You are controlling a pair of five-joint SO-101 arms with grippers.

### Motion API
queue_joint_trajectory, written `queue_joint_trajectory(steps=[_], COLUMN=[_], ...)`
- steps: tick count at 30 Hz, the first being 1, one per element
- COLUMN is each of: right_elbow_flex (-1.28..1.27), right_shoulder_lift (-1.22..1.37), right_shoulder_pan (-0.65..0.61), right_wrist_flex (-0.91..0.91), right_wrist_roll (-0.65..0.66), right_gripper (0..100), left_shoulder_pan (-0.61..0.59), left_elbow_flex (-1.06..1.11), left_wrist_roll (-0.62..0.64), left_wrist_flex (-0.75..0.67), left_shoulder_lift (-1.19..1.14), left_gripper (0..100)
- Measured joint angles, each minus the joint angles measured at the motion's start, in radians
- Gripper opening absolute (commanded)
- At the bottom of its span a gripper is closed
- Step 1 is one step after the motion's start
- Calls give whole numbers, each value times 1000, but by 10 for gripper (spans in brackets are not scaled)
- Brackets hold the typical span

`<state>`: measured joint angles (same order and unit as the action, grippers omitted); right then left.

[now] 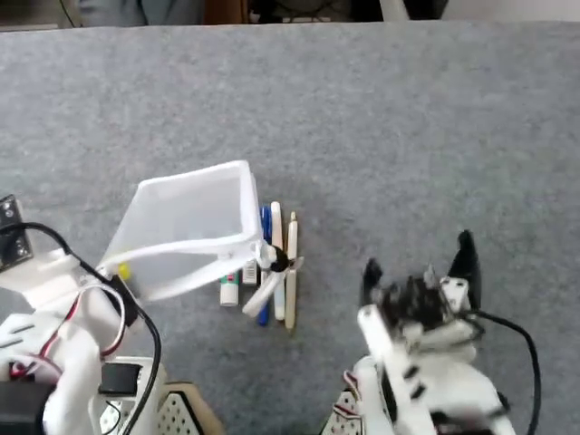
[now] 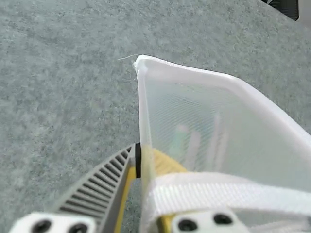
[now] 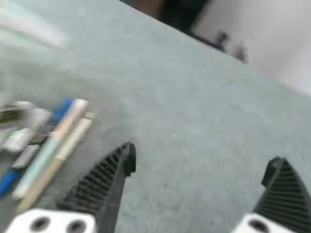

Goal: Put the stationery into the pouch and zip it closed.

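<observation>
Pouch (image 1: 190,231) of white mesh tilts above the grey mat (image 1: 381,118), my left claw (image 2: 140,167) pinching one edge. Stationery (image 1: 275,267) lies bundled against its opposite edge. Beyond that, my right claw (image 1: 419,256) spreads wide over open mat.

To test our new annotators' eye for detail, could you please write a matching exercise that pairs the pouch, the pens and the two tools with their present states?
Column one:
1. pouch
2. pens
3. left tool
4. right tool

Column two:
A. open, above a bare part of the table
B. lying bundled on the table at the pouch's edge
C. shut on the pouch
D. white, see-through mesh

Pairs: 1-D; 2-B; 3-C; 4-A
</observation>
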<state>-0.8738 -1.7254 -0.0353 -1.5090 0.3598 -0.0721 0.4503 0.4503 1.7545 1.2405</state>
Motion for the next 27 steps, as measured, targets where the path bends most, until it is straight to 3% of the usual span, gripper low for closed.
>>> queue_joint_trajectory(steps=[4, 14, 21, 27], right_elbow_flex=[-130, -152, -256, -440], right_shoulder_lift=[0, 0, 0, -44], right_shoulder_pan=[97, 114, 98, -89], right_wrist_flex=[103, 146, 221, 242], right_wrist_roll=[-2, -2, -38, -40], right_gripper=[410, 410, 410, 389], left_shoulder_pan=[0, -6, -6, -26], left_elbow_flex=[-12, -190, -180, -72], left_wrist_roll=[5, 26, 26, 15], left_wrist_flex=[0, 0, 0, 0], left_shoulder_lift=[-167, -502, -448, -318], left_gripper=[29, 28, 28, 28])
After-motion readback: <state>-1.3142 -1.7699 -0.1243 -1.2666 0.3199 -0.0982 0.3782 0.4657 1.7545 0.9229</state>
